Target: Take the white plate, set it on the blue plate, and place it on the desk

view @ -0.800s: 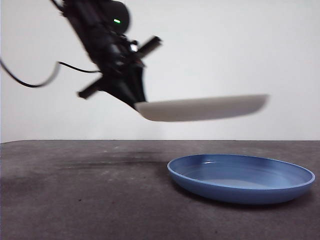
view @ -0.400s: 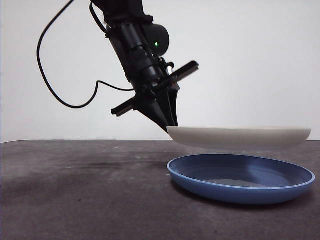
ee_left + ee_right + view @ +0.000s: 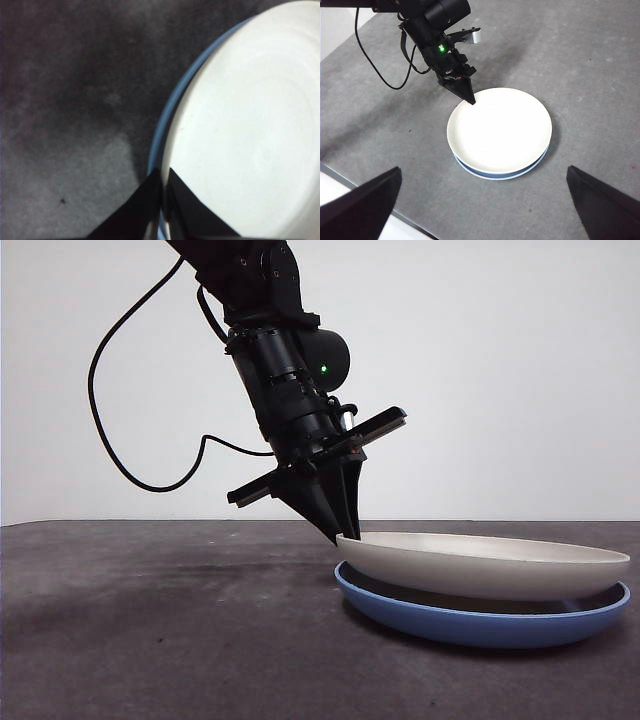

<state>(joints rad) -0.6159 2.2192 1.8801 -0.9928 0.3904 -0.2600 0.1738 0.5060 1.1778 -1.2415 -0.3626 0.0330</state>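
Lowered since the earlier frame, the white plate (image 3: 485, 565) is now held just above the blue plate (image 3: 480, 625) on the desk (image 3: 150, 630). Left gripper (image 3: 343, 530) pinches its rim — stacking step nearly done. Next: release. Right gripper (image 3: 480, 200) hangs high above, jaws spread wide.

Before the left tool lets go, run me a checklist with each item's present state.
1. White plate over the blue plate: ok, held just above it.
2. White plate level: not ok, the gripped edge sits higher.
3. Left tool shut on the white plate's rim: ok.
4. Blue plate flat on the desk: ok.
5. Right tool clear of the plates: ok, open and well above.
6. Full contact between the plates: not yet.
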